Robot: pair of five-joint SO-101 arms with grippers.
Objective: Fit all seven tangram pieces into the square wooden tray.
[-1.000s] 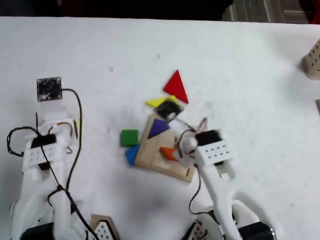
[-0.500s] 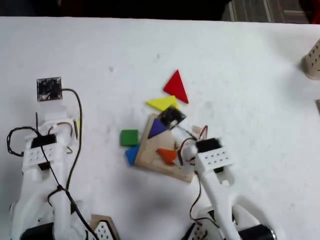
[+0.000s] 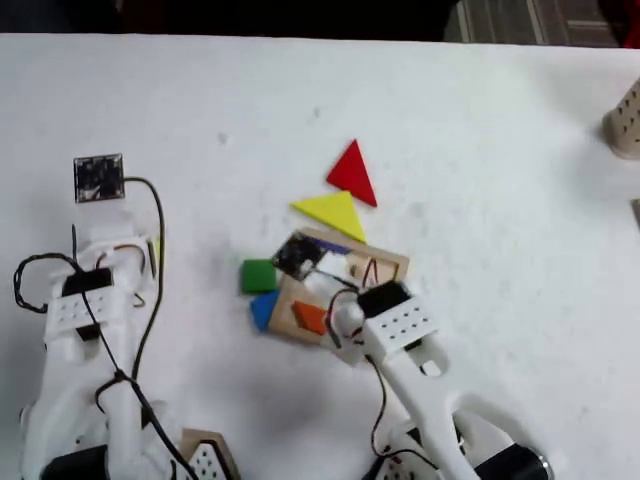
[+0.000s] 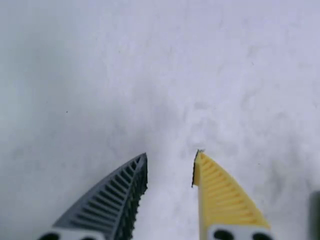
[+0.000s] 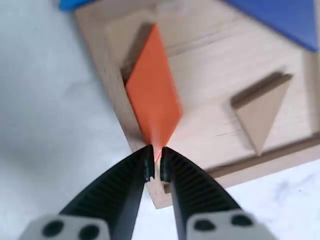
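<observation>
Where the right gripper [image 5: 156,167] meets the wooden tray [image 5: 200,65], we record its jaws almost closed, pinching the near tip of the orange piece [image 5: 152,100]. That piece's long axis points straight away from the fingertips, along the tray's side wall. We find the left gripper [image 4: 171,156] spread apart over bare table [image 4: 150,60].

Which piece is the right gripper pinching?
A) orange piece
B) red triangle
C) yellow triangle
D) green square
A: in the right wrist view, the right gripper is closed on the tip of the orange piece, which sits at the edge of the tray.
</observation>
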